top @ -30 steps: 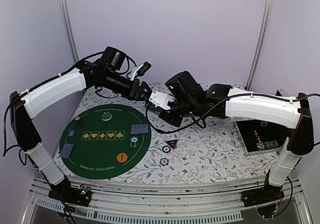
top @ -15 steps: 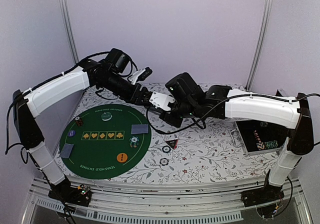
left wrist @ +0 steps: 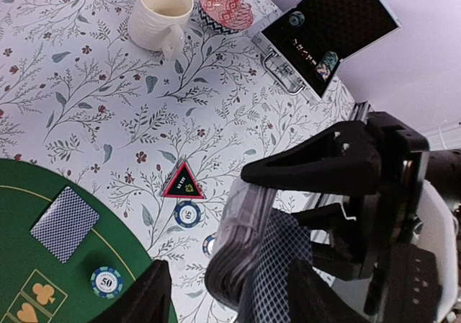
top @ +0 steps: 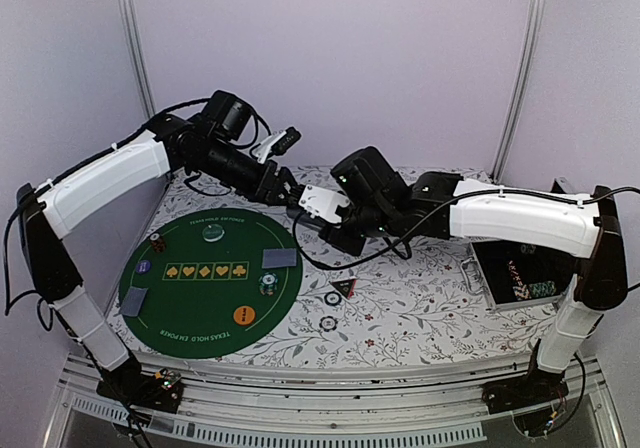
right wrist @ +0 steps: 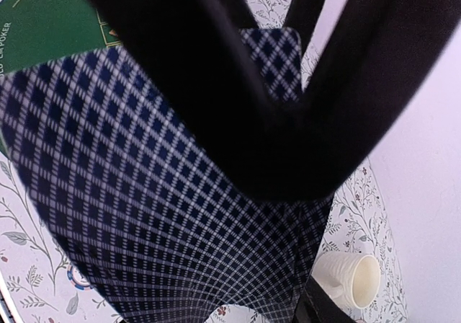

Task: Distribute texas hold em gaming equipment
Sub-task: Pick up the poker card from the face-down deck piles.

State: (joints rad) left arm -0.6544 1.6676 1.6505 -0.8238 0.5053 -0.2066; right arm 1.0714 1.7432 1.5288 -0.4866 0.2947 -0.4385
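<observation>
Far left of table: round green poker mat (top: 190,330), yellow suit symbols printed across its middle.
Mat, left edge: one card (top: 134,301) face down, a dark chip (top: 157,242) and a purple chip (top: 144,266) farther back.
Mat, back: clear disc (top: 213,233), lying flat near the printed lettering.
Mat, right half: second card (top: 280,258) face down; striped chip (top: 267,285) just in front of it; orange button (top: 244,315) near the front edge.
Left gripper (left wrist: 229,265): raised above the back of the table, fingers well apart, one on each side of the deck's near end. Has hold of nothing that I can see; contact with the fanned card, cannot tell.
Deck (left wrist: 241,229): in the air between both grippers, grey-blue diamond backs, one card slid partly out toward the left wrist camera. Fills most of the right wrist view.
Right gripper (left wrist: 274,197): black fingers closed over and under the deck, gripping it from the far side.
Table, below the deck: black-and-red triangular marker (top: 344,289), off the mat, a floor chip (top: 332,298) just beside its corner, another chip (top: 328,323) nearer the front.
Behind the right arm: cream mug (left wrist: 160,14) upright, red-patterned dish (left wrist: 225,9) just beside it.
Far right: metal case (top: 515,273), lid open, chips in its tray.
</observation>
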